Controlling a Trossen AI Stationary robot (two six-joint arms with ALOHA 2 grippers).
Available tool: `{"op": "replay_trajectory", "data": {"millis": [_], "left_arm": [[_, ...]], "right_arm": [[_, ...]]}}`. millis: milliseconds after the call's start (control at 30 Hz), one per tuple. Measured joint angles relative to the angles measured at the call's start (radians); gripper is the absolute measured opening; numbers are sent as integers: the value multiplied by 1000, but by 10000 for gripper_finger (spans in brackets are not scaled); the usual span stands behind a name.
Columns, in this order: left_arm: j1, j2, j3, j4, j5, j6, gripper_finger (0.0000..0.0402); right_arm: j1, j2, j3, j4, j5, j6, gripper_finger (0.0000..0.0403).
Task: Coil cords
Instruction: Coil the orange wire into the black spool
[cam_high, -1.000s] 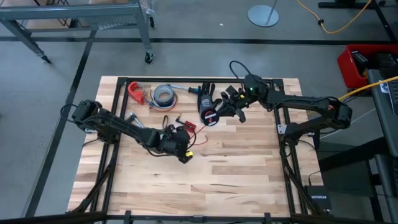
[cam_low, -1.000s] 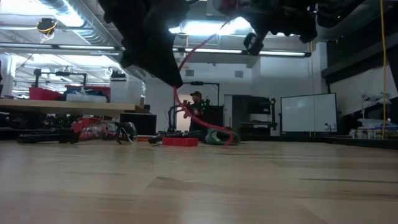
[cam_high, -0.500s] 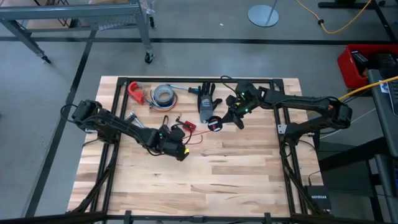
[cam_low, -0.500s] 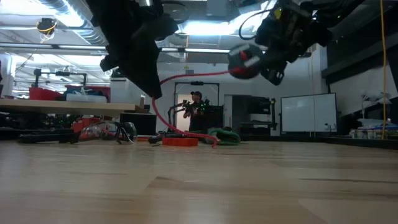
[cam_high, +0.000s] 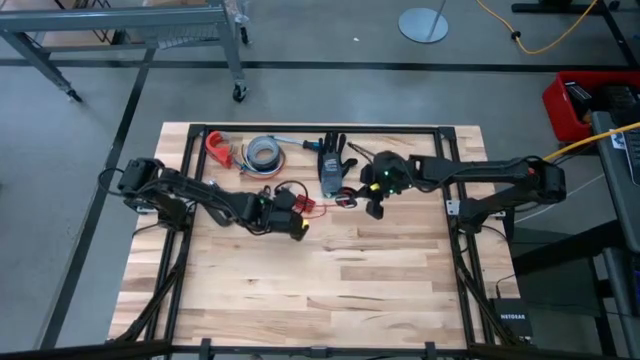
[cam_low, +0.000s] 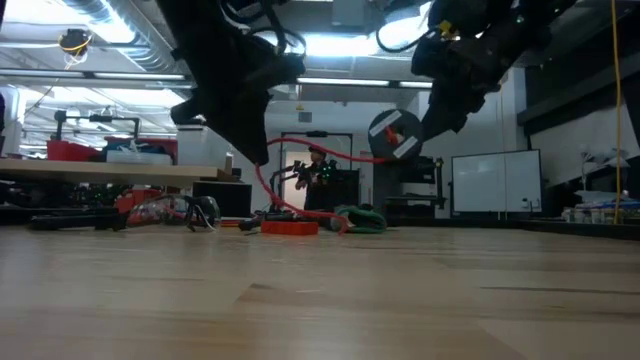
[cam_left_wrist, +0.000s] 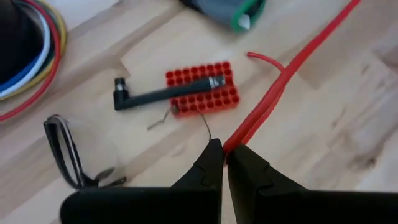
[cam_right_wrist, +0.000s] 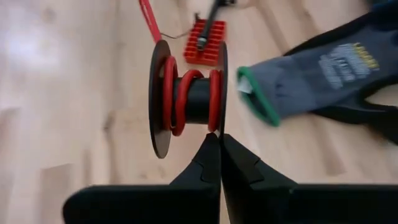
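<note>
- Red cord (cam_left_wrist: 292, 74) runs slack across the middle of the wooden worktop (cam_high: 330, 290), strung between the two arms and held above the wood.
- Left pincer (cam_left_wrist: 225, 155) is pressed shut, with the red cord nipped between its dark fingertips; in the high view it sits left of centre (cam_high: 297, 222).
- Right pincer (cam_right_wrist: 219, 144) is closed on the edge of a small black spool (cam_right_wrist: 189, 96), which has several turns of red cord wound on its core.
- In the low view the spool (cam_low: 395, 135) hangs in the air, with the cord sagging away toward the left arm.
- A red pegged block (cam_left_wrist: 202, 87) with a black angled tool across it lies flat below the cord.
- A grey glove (cam_high: 331, 165) lies just beside the right pincer (cam_high: 372, 196).
- A grey tape roll (cam_high: 265, 152) rests near the far edge.
</note>
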Motion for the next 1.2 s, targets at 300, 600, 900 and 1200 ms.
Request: {"op": "replay_trajectory", "data": {"millis": [300, 600, 900, 1200], "left_arm": [[90, 0, 0, 211, 3, 125, 0], [162, 0, 0, 419, 42, 241, 0], [204, 0, 0, 569, 139, 259, 0], [229, 0, 0, 653, 291, 256, 0]], "right_arm": [[112, 0, 0, -20, 294, 0, 1], [168, 1, 0, -62, 392, 8, 1], [166, 1, 0, -100, 433, 12, 1], [166, 29, -1, -122, 524, 41, 1]]}}
